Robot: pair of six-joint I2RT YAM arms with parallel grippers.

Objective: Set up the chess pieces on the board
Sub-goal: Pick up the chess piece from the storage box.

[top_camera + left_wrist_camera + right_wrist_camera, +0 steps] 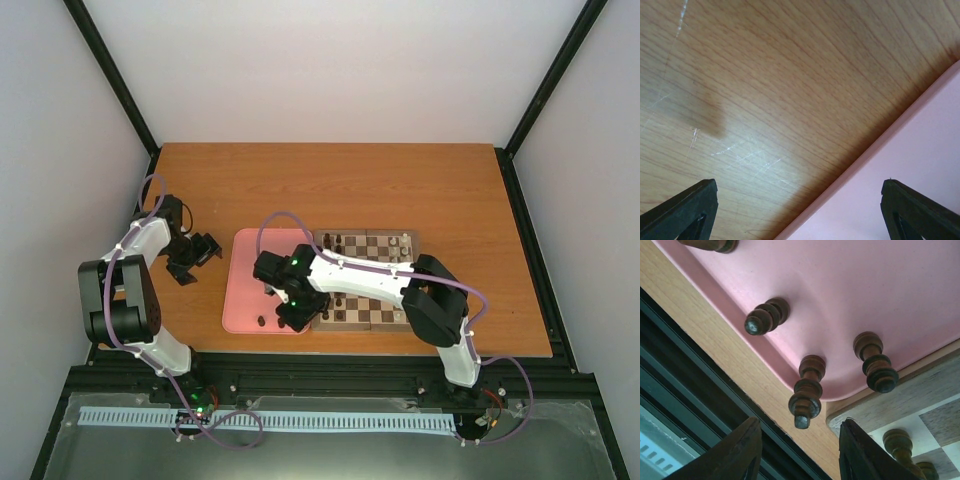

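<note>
My right claw (800, 447) hangs half parted, gripping nothing, over the near corner of the plain pink rectangular tray (850, 285). Several dark brown turned chess pieces (807, 390) stand inside that corner. The checkered wooden board (900, 405) lies just beside the tray. My left claw (800, 210) gapes empty at the tray's left edge.

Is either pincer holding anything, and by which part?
Nothing is held. The right pincer is open, just short of a dark chess piece on the pink tray; the left pincer is open and empty.
</note>
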